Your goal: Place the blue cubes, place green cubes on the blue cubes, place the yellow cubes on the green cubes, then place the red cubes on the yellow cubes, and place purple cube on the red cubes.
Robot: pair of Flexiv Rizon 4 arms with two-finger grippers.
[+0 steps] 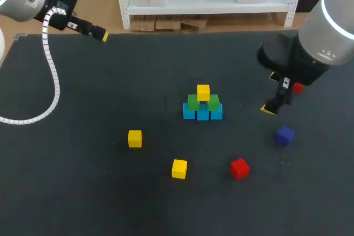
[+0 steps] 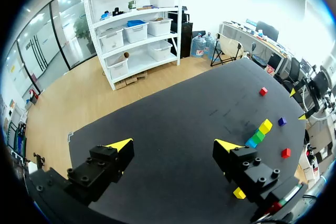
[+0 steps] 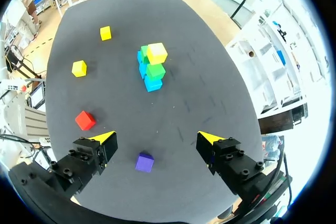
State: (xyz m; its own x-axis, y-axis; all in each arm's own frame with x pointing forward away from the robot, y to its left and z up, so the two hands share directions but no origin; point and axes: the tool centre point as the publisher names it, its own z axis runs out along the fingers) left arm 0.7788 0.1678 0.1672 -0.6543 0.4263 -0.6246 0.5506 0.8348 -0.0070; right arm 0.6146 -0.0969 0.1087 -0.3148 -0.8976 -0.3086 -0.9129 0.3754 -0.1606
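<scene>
Right hand [image 3: 156, 138] open near purple cube [image 3: 144, 162] (yellow cube [image 3: 157, 53] tops stack [image 3: 153, 77]).

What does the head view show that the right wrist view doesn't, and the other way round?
Only the head view: the left gripper near the table's far left edge, and a second red cube partly hidden behind the right arm. Only the right wrist view: the right gripper seen clearly open, fingers wide apart. Both: the cube stack, two loose yellow cubes, the nearer red cube and the purple cube.
</scene>
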